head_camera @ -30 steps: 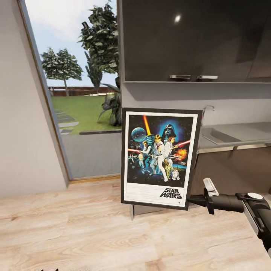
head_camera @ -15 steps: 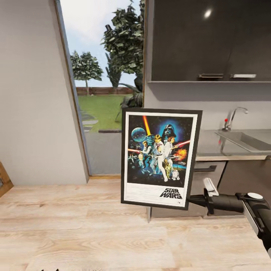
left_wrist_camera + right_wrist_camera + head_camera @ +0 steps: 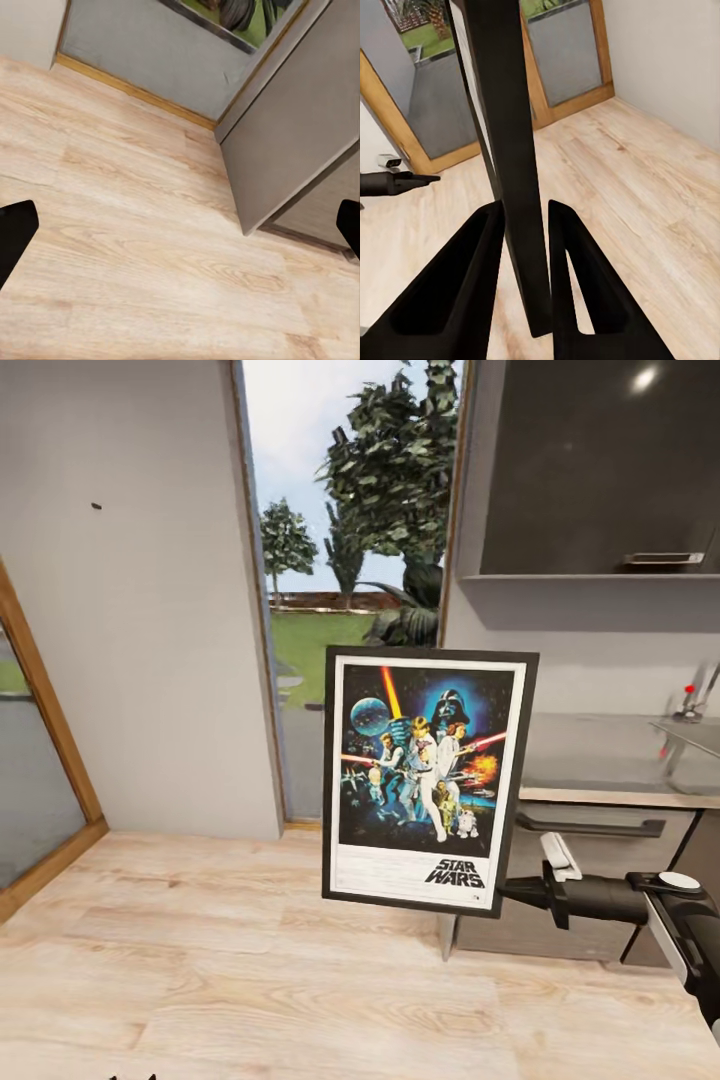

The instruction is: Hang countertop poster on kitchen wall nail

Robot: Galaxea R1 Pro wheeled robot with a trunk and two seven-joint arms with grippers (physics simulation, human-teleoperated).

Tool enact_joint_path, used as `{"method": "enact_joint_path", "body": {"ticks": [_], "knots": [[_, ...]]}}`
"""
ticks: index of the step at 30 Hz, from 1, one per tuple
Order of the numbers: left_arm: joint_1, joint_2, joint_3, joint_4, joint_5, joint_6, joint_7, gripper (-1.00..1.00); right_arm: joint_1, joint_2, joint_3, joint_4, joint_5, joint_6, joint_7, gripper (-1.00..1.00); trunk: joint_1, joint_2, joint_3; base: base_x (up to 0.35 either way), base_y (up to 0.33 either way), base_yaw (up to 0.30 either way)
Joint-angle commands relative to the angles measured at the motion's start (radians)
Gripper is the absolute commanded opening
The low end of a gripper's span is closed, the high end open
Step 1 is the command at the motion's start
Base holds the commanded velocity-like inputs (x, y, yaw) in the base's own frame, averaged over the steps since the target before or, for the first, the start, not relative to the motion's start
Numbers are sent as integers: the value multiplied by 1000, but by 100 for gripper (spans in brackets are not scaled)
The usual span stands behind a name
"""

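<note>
Right gripper fingers clamped the poster's lower right edge, held upright above the floor beside the kitchen counter; left fingers spread wide, empty; carry steadily toward wall nail, avoid swinging.

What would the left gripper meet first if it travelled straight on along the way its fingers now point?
Probably the light wood floor: the left gripper points down at bare boards, nothing between, though depth is unclear.

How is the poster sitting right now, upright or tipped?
Upright: the poster stands tall with its logo reading level, its right edge pinched by the right claw.
</note>
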Motion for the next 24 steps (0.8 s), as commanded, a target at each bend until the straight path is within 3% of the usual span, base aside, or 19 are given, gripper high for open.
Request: {"method": "enact_joint_path", "body": {"ticks": [1, 5, 24], "knots": [[-1, 0, -1, 1, 2, -4, -3, 100, -1, 0, 0, 0, -2, 14, 5, -100, 0, -1, -1, 16, 34, 13], [-1, 0, -2, 0, 2, -4, -3, 100, -1, 0, -2, 1, -2, 14, 5, -100, 0, -1, -1, 6, 14, 5], [-1, 0, -5, -1, 2, -4, -3, 100, -1, 0, -2, 2, -2, 14, 5, -100, -73, 132, 43, 0, 0, 0]]}}
